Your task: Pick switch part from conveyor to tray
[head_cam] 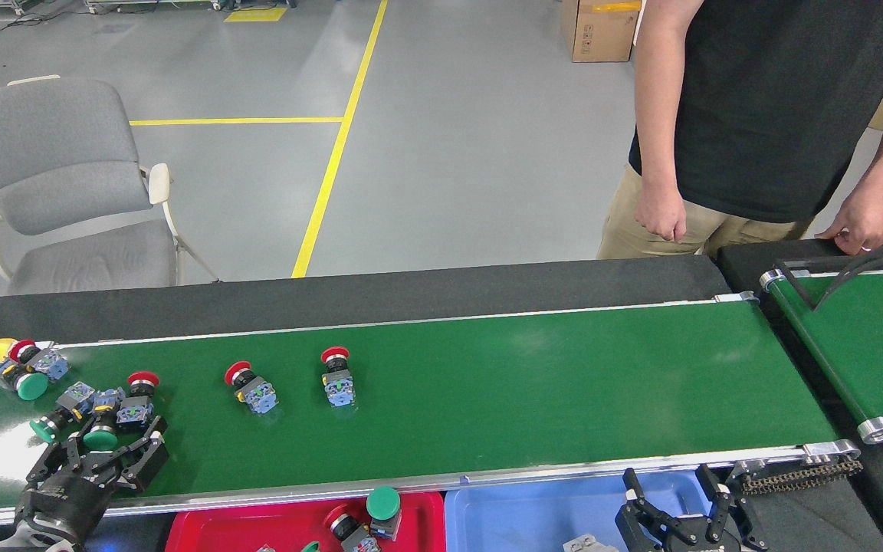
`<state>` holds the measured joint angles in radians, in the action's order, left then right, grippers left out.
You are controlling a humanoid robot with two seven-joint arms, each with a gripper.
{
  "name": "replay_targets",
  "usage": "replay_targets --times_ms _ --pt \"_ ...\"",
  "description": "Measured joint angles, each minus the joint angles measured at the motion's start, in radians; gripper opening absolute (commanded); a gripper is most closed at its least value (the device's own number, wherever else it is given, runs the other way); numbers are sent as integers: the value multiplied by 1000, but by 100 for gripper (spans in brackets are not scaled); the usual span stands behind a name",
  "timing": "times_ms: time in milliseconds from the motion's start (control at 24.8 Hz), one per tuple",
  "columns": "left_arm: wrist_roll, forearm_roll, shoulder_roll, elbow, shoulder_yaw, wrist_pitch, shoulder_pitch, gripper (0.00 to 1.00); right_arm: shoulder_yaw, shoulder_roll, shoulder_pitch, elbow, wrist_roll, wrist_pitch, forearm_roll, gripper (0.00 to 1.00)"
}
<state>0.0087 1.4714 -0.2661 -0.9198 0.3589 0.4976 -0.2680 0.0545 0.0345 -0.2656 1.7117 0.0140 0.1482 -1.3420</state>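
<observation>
Left gripper (104,452) open over conveyor (526,383), fingers straddling a green switch (100,435) in the cluster. Right gripper (679,502) open above blue tray (533,514), well apart.

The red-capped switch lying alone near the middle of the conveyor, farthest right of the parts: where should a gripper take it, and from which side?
Probably from straight above, jaws closing across the dark neck between the red cap and the blue-grey block of the switch. It lies on its side on the conveyor, cap pointing away from the robot, with clear belt on both flanks. The round cap would likely slip.
</observation>
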Motion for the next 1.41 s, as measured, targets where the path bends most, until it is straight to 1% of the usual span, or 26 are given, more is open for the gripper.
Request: replay_targets --times_ms 161,202,242,283,323,363,404,444,484,565,646,727,807,848,888,969,1009,1050,1090,1171,1211,1332,1413 --pt "-2 0 -1 55 -17 -79 -46 98 0 0 0 0 0 1 0 99" --pt "-3 0 -2 62 -27 -98 -52 95 0 0 0 0 0 1 0 99" --pt "-3 0 -4 67 -39 -121 -55 86 0 0 0 0 0 1 0 99" --pt "-2 0 -4 69 -48 -141 -57 72 0 0 1 0 0 1 0 99" --pt "2 0 -4 70 -58 -156 -58 54 0 0 2 0 0 1 0 99" --pt "7 -2 -4 70 -65 -162 -58 35 0 0 2 -1 0 1 0 99" --pt "9 -6 -4 69 -72 -165 -58 24 0 0 2 -1 0 1 0 99" --pt "11 -10 -4 67 -75 -168 -58 19 0 0 2 -1 0 2 0 99" --pt "12 -16 -4 64 -78 -169 -56 17 0 0 2 -1 0 2 0 99" --pt "12 -38 0 29 -86 -124 -34 14 0 0 2 -1 0 2 0 99" --pt "15 -63 9 -60 -92 -59 26 14 0 0 2 -1 0 3 0 99" --pt "12 -97 8 -213 -90 34 117 15 5 0 2 -1 0 4 1 99" --pt "9 -131 8 -390 -90 133 238 21 12 0 2 0 0 4 2 99" --pt "6 -147 8 -471 -90 185 302 26 18 0 2 0 0 3 3 99" --pt "5 -154 8 -549 -93 218 369 33 26 0 2 1 0 2 4 99" --pt "3 -158 20 -669 -98 252 491 52 41 0 4 2 0 1 10 99" --pt "2 -158 42 -722 -109 264 543 69 49 0 8 2 0 1 16 99" --pt "1 -158 72 -765 -131 270 585 88 58 0 12 2 0 0 21 99" --pt "-1 -157 111 -806 -163 277 624 100 65 -1 14 2 0 0 26 99" --pt "-2 -156 157 -835 -205 283 656 100 74 -5 14 2 0 0 29 99" --pt "-2 -151 169 -838 -210 283 659 100 74 -5 14 2 0 -1 29 99" --pt "-3 -129 178 -840 -203 283 656 100 75 -5 14 2 0 -1 29 99" --pt "-2 -125 178 -840 -176 280 655 100 75 -5 14 2 0 -2 29 99"
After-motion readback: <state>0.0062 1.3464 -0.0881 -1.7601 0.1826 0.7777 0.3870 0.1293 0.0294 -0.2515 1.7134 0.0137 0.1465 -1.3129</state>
